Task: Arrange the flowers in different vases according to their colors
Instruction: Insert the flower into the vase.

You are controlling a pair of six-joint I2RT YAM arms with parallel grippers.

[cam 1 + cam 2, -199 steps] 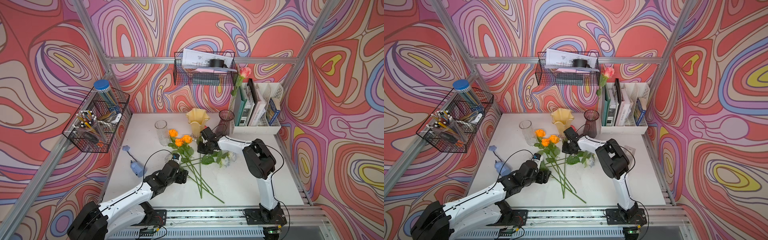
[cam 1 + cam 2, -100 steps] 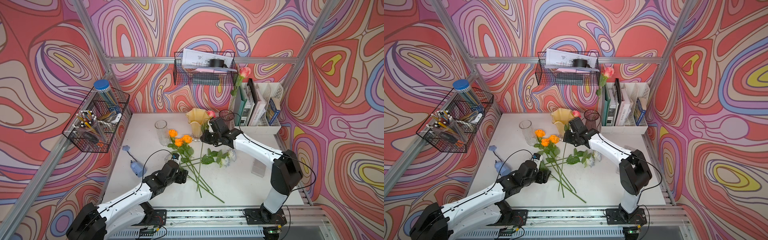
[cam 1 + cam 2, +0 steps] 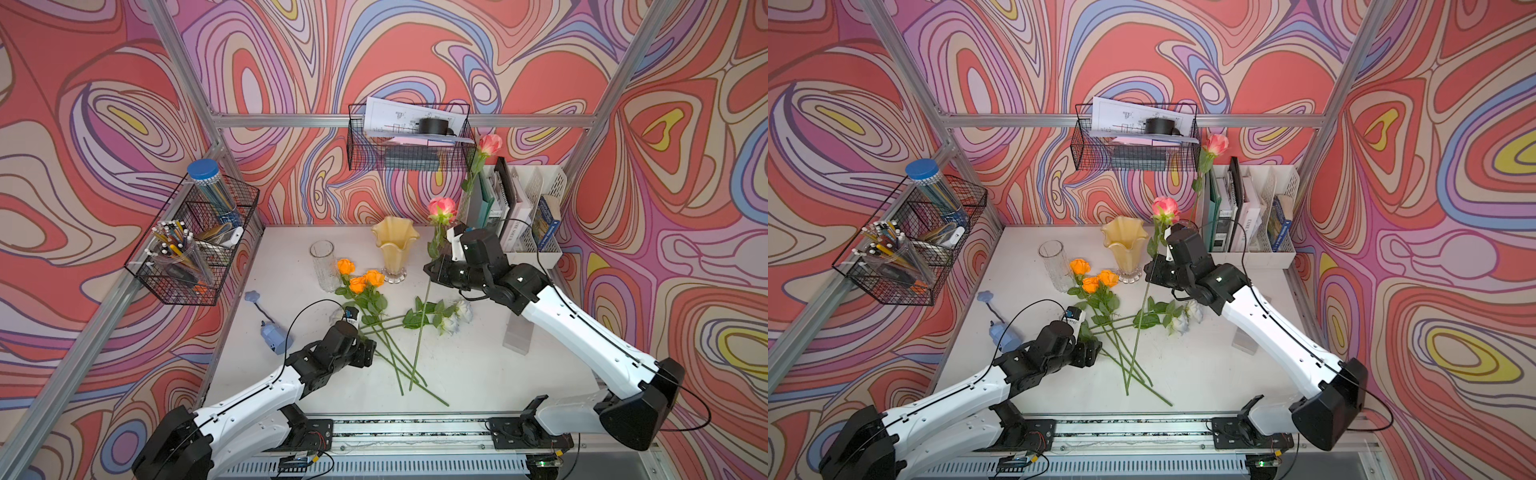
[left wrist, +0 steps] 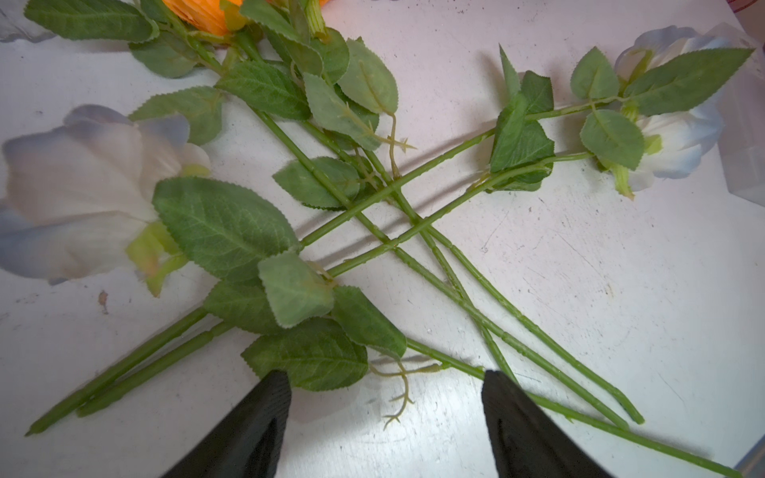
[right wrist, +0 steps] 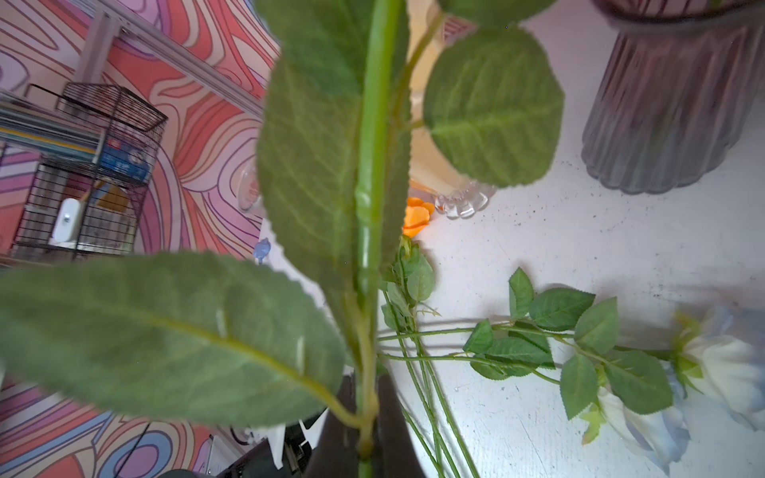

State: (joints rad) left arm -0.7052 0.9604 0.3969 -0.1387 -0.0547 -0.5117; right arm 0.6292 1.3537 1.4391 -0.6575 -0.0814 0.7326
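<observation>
This is a robot test cell in a lab, dressed as an office desk. Bare aluminium frame posts hold wall panels printed with red, purple and cream swirls. Two white-and-black robot arms sit on a metal rail at the front of a scuffed white counter. A black wire pen basket and a black wire paper basket hang on the walls. A white plastic file rack holds books.

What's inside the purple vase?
The far pink rose seems to stand in the purple vase: its stem drops toward the rim. The right arm covers most of the vase in both top views, so the inside is hidden.
</observation>
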